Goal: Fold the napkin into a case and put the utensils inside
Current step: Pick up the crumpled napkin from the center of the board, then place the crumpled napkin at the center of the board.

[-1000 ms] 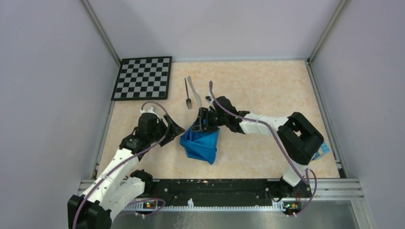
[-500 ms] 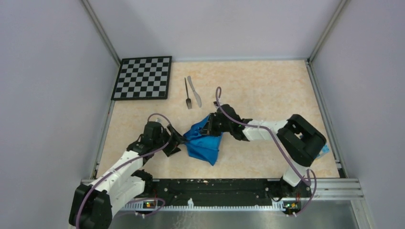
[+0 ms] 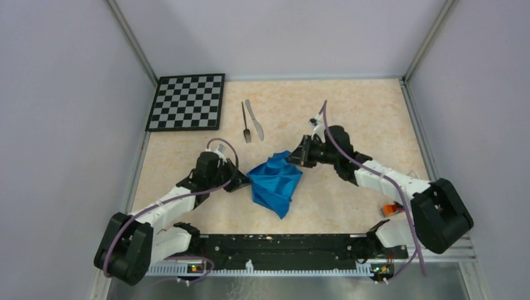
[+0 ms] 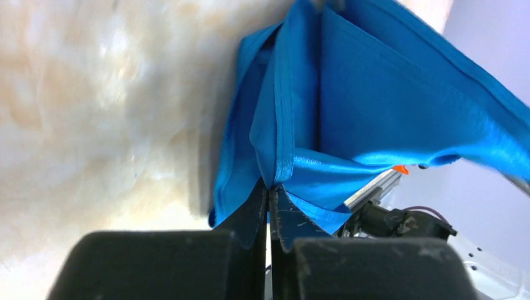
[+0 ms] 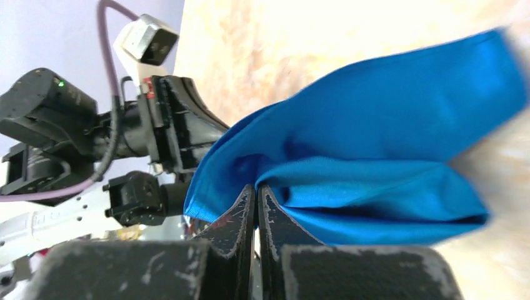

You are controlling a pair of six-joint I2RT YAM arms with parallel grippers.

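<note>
Left gripper (image 3: pixel 242 182): our jaws are pressed together on a hem of the napkin (image 3: pixel 275 184), which lies just to this gripper's right.
Right gripper (image 3: pixel 300 154): also pinching the cloth, at its far corner; the napkin stretches between both grippers, rumpled.
Changed: a second ago our left jaws stood spread beside the bunched cloth and the right gripper sat over it; now both grip and have drawn apart.
Meaning: we judge the cloth is being pulled open for its first fold; nothing is folded yet.
Fork (image 3: pixel 245 123), knife (image 3: pixel 254 119): side by side beyond both grippers, apart from the cloth, untouched.
Checkerboard (image 3: pixel 187 102): farther off, beyond the left gripper.
</note>
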